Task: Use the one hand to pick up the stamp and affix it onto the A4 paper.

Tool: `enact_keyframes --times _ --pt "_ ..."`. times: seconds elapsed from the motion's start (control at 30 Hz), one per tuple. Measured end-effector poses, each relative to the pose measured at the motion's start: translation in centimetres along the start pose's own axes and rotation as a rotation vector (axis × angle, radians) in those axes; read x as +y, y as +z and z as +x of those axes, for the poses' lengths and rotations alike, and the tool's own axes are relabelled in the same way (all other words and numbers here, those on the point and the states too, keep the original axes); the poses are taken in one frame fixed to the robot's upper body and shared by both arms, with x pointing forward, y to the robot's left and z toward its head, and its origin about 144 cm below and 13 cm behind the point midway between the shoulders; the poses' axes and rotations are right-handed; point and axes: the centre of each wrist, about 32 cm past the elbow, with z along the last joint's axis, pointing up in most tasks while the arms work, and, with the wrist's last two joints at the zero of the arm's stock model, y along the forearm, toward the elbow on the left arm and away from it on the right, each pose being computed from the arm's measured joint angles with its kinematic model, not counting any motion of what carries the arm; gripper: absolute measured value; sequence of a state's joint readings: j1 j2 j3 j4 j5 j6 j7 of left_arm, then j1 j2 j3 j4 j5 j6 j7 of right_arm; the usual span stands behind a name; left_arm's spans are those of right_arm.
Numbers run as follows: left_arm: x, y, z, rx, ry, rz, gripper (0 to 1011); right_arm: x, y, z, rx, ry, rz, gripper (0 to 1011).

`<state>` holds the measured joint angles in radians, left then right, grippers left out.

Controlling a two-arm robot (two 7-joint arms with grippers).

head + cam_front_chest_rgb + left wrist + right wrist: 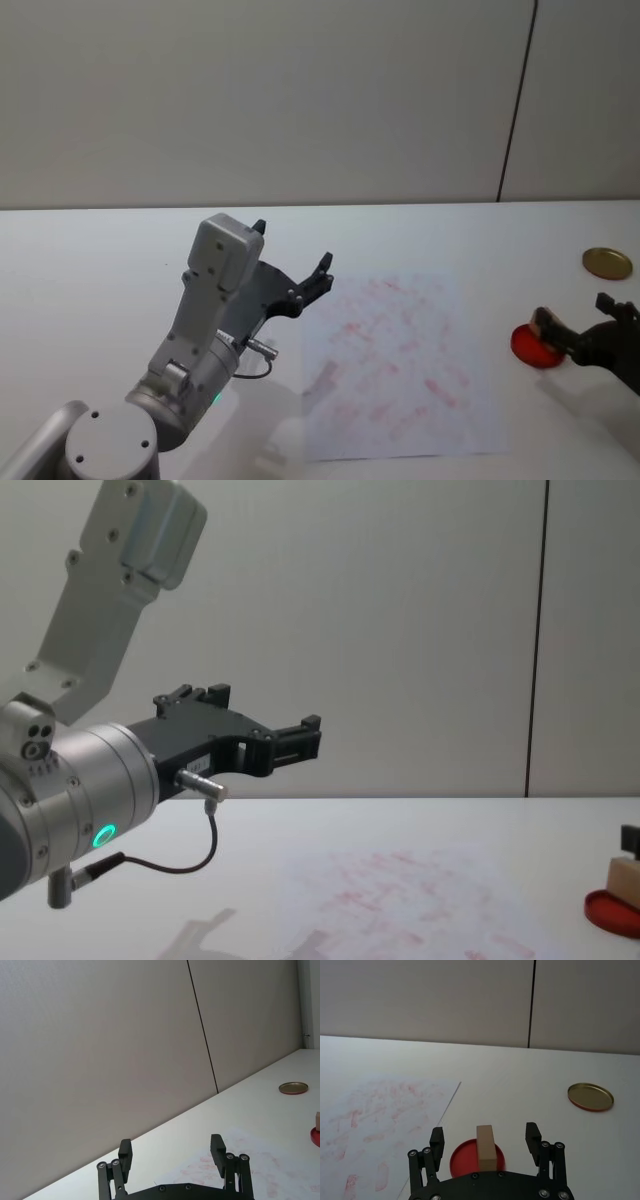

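The right gripper point(485, 1132) is at the right of the table point(100, 280), its fingers point(437, 1136) released and spread on either side of the stamp point(485, 1147), not touching it. The stamp stands upright on the red ink pad point(462, 1161), just right of the A4 paper point(400, 360). This looks like the grasping step. The next move calls for closing squarely on the block, then lifting it across to the sheet. The left gripper point(171, 1145) hangs spread and idle above the table's left side.
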<state>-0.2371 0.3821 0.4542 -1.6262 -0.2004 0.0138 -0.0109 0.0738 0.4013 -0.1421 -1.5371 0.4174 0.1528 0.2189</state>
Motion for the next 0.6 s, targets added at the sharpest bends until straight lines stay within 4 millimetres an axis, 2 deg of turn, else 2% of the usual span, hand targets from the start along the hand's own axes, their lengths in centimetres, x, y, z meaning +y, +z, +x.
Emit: enact_keyframes --times 0.43,0.6 --pt "0.0 0.0 0.0 0.0 0.0 0.0 993 0.9 -1.0 0.7 0.029 -0.002 -0.041 998" --pt "0.0 0.0 0.0 0.0 0.0 0.0 993 1.4 -1.3 0.7 0.029 0.004 -0.06 902"
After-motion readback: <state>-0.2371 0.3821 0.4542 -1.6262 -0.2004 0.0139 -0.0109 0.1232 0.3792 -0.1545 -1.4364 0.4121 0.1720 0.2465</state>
